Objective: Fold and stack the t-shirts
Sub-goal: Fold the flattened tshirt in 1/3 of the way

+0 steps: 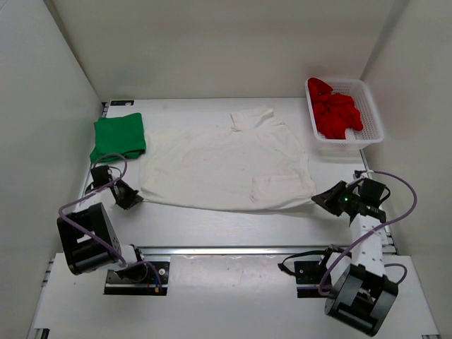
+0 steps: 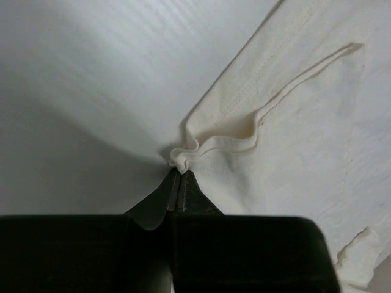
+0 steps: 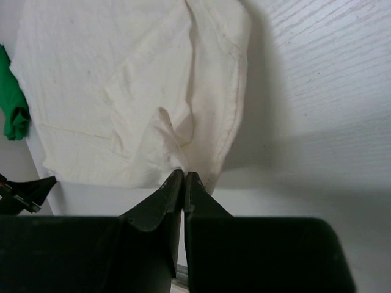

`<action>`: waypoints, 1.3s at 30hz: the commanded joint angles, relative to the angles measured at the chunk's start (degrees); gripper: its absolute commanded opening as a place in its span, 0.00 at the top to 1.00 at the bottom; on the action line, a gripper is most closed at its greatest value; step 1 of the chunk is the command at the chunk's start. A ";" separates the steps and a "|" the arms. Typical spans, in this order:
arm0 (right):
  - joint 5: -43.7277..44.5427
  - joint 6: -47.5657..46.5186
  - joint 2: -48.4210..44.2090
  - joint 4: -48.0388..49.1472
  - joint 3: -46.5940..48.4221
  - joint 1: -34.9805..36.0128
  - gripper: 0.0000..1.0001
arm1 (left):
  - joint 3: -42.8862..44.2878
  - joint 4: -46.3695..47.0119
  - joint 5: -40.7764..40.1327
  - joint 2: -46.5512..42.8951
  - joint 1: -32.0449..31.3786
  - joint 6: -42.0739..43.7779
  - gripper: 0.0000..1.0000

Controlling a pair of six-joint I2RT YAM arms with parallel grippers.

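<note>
The white t-shirt (image 1: 226, 159) lies spread flat across the middle of the table. My left gripper (image 1: 134, 198) is shut on its near left corner; the pinched hem (image 2: 183, 156) bunches at the fingertips. My right gripper (image 1: 319, 200) is shut on its near right corner (image 3: 183, 160). The green t-shirt (image 1: 119, 136) lies folded at the far left; a bit of it shows in the right wrist view (image 3: 11, 104). The red t-shirt (image 1: 335, 111) is bunched in the basket.
A white mesh basket (image 1: 373, 113) stands at the far right corner. White walls close in the table on the left, back and right. A metal rail (image 1: 233, 251) runs along the near edge between the arm bases.
</note>
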 commanded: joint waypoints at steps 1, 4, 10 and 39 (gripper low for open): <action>0.06 2.99 -4.91 -3.64 -0.57 0.44 1.00 | -2.21 -8.16 -5.23 -3.56 1.46 2.39 0.94; 1.02 4.31 -6.94 -5.48 -1.90 -0.61 1.00 | -2.47 -10.80 -7.51 -7.77 1.64 1.59 0.67; 6.46 5.10 -8.88 -6.63 0.64 0.80 0.36 | 2.70 -16.85 -18.11 -14.81 -3.88 0.98 0.01; 25.90 14.33 23.56 21.67 3.21 54.41 1.00 | -16.00 19.26 -2.69 -8.93 -43.02 -13.78 0.98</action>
